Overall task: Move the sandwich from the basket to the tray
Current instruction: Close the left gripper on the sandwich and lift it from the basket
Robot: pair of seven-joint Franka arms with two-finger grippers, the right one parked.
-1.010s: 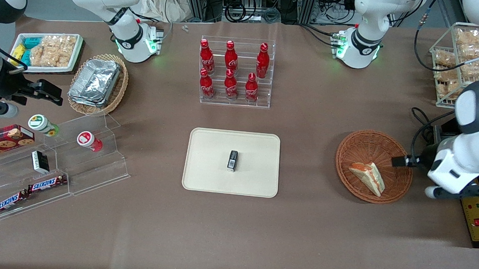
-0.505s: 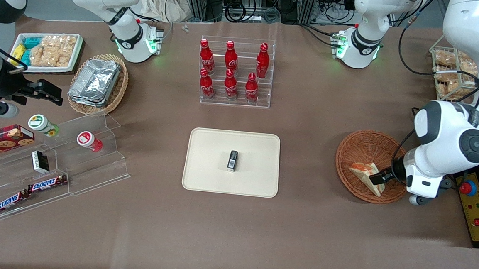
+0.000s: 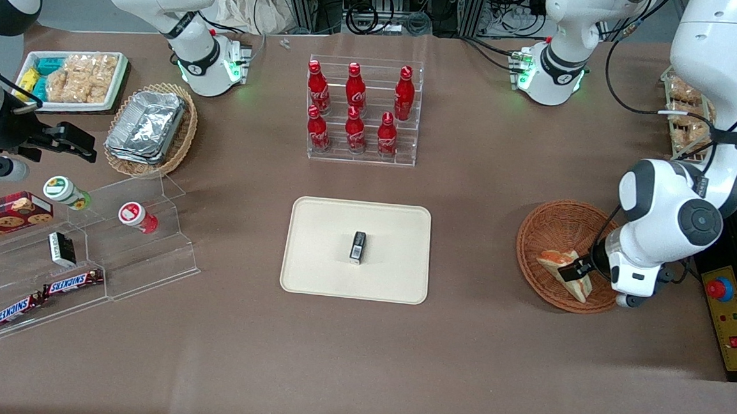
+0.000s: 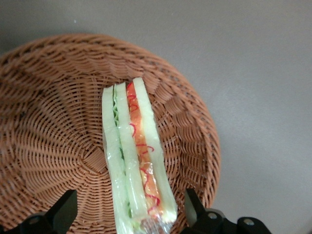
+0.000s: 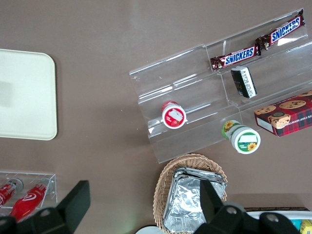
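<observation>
One sandwich (image 3: 563, 268) lies in the reddish-brown wicker basket (image 3: 556, 226) toward the working arm's end of the table, its long axis running from its orange-filled end down toward the basket rim nearest the front camera. The left gripper (image 3: 577, 269) hangs over it, fingers (image 4: 63, 210) spread wide either side of the wedge without gripping it. The cream tray (image 3: 322, 230) sits well apart at mid-table, carrying a small black box (image 3: 358, 247).
</observation>
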